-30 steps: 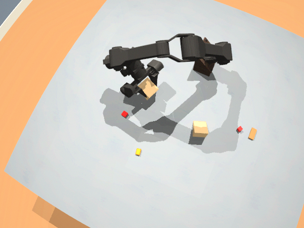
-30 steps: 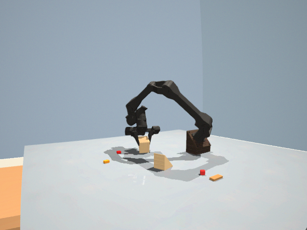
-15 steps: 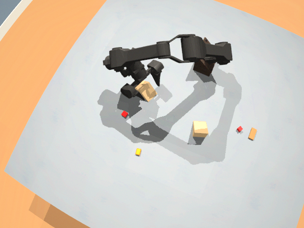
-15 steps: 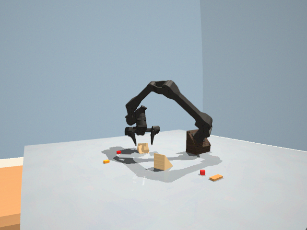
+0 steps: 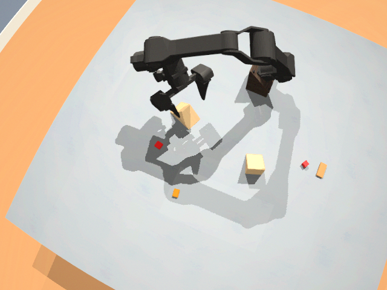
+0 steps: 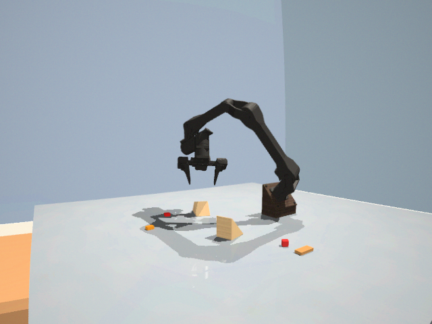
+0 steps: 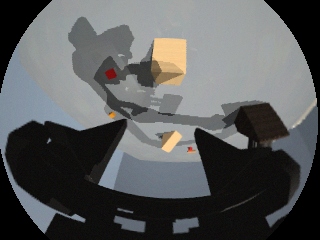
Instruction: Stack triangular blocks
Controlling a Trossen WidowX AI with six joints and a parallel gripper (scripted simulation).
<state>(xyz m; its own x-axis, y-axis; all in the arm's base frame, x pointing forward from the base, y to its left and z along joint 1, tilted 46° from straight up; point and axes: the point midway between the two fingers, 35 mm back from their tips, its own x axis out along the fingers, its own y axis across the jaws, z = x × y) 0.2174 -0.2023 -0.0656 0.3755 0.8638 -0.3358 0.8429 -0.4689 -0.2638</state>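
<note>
One pale wooden triangular block (image 5: 188, 116) (image 6: 201, 208) (image 7: 170, 52) rests on the table at the arm's far side, with a triangular end and edges at its top showing. The other triangular block (image 5: 254, 162) (image 6: 224, 227) (image 7: 171, 141) stands apart from it, nearer the exterior camera. In that view it has an upright square face on the left and a slope falling to the right. My gripper (image 5: 191, 108) (image 6: 202, 183) (image 7: 162, 127) is wide open and empty, pointing down, well above the first block and not touching it. The two blocks do not touch.
A red cube (image 5: 158, 145) (image 6: 167, 214) (image 7: 111, 74) and a small orange block (image 5: 176, 193) (image 6: 149, 227) (image 7: 112, 115) lie left. Another red cube (image 5: 305, 164) (image 6: 285, 243) and a flat orange block (image 5: 321, 170) (image 6: 304, 250) lie right. The brown arm base (image 5: 257, 86) (image 6: 273, 205) stands behind.
</note>
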